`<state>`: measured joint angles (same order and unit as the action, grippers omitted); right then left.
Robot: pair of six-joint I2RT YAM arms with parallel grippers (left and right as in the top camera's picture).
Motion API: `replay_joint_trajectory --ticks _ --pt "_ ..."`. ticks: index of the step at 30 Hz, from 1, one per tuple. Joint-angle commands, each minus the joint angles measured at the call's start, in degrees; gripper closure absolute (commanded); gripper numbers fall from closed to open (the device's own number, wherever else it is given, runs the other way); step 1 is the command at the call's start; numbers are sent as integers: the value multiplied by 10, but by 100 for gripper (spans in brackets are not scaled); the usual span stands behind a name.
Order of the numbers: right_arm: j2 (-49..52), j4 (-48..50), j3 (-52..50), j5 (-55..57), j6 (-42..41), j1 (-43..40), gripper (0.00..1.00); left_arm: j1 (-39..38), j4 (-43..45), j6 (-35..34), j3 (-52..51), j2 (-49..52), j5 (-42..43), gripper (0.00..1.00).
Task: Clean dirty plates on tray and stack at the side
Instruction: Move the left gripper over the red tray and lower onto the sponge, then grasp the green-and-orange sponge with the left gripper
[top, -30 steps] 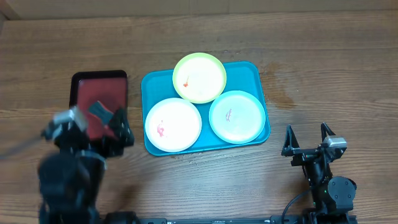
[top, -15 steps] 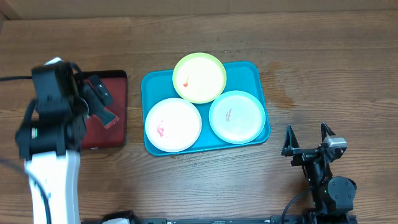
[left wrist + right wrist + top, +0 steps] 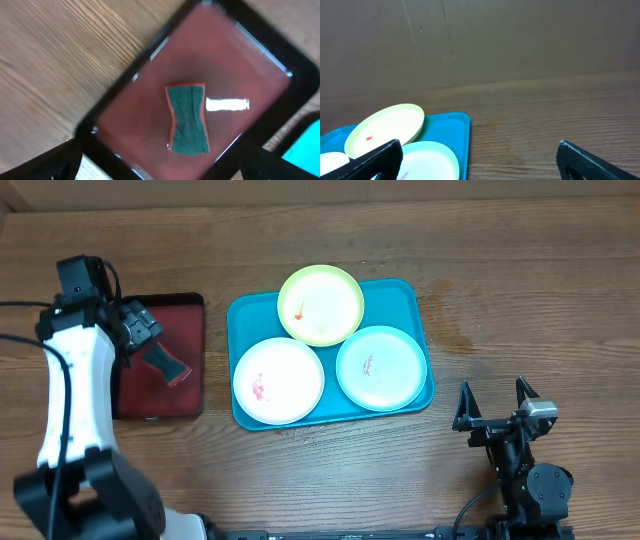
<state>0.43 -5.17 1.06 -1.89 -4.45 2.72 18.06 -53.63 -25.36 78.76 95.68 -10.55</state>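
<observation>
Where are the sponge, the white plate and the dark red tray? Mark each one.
sponge (image 3: 187,120), left wrist view, middle of its green face
white plate (image 3: 285,375), overhead view, its centre
dark red tray (image 3: 235,60), left wrist view, bare red floor

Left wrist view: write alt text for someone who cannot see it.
A dark green, hourglass-shaped sponge lies flat in the middle of a dark red, black-rimmed tray on a wooden table. The left claw is open above it, its dark fingertips in the lower corners, and a corner of the teal tray shows at lower right.
</observation>
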Motion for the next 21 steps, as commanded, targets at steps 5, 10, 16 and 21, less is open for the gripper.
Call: replay_joint_trajectory --ticks 5,10,16,21 --pt "-2 4 -6 6 2 2 0 1 24 -12 8 82 50 0" --pt "-2 4 -6 6 2 2 0 0 45 -12 8 143 87 0" --pt "-2 4 -6 6 2 2 0 1 66 -12 8 195 86 13" --pt "-2 4 -6 6 2 2 0 1 79 -12 8 211 78 19"
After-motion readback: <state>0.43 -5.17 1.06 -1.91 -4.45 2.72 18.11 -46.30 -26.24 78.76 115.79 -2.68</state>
